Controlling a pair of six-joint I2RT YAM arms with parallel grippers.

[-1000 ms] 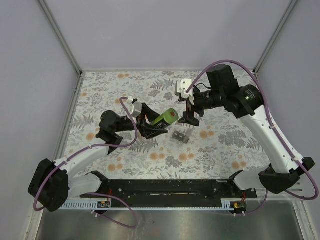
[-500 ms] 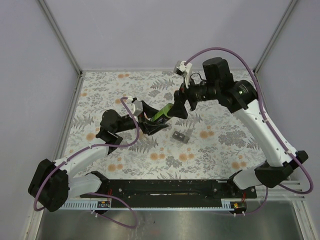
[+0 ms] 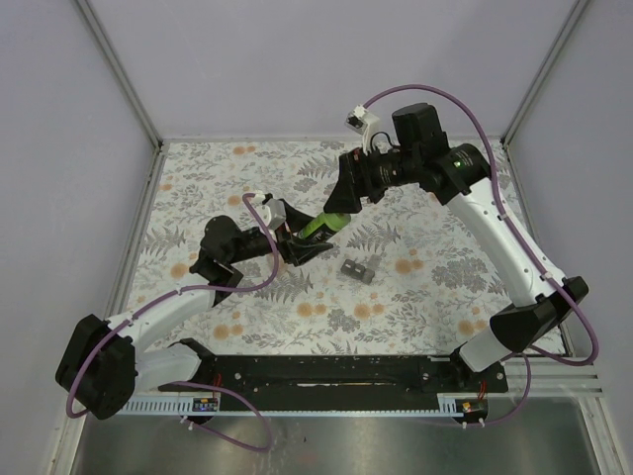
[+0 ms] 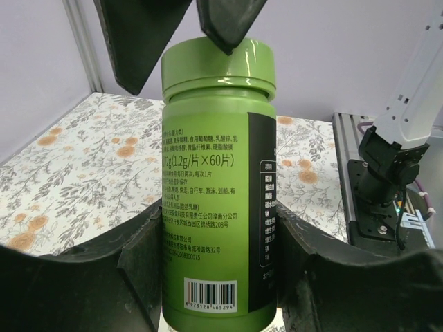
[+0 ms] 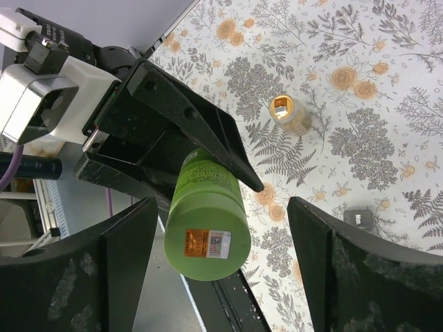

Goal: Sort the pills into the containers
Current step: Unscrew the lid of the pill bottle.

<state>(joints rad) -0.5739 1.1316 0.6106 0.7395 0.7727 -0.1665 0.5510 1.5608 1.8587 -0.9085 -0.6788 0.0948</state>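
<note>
From above, the left arm reaches from its base toward the middle of the bench. The left gripper pinches a green bottle, which is tilted with its cap up and to the right. The right arm arches over the far side and bends back. The right gripper is at the cap end. A small grey box lies on the bench just beside the bottle, on the near side.

In the left wrist view, the bottle stands between the left gripper's fingers, held at its lower half. The right gripper's dark fingers hang around the cap.

In the right wrist view, the right gripper is spread, with one finger on each side of the bottle's cap end and a gap showing on both sides. An amber vial stands farther out on the bench, and the box lies to the right.
</note>
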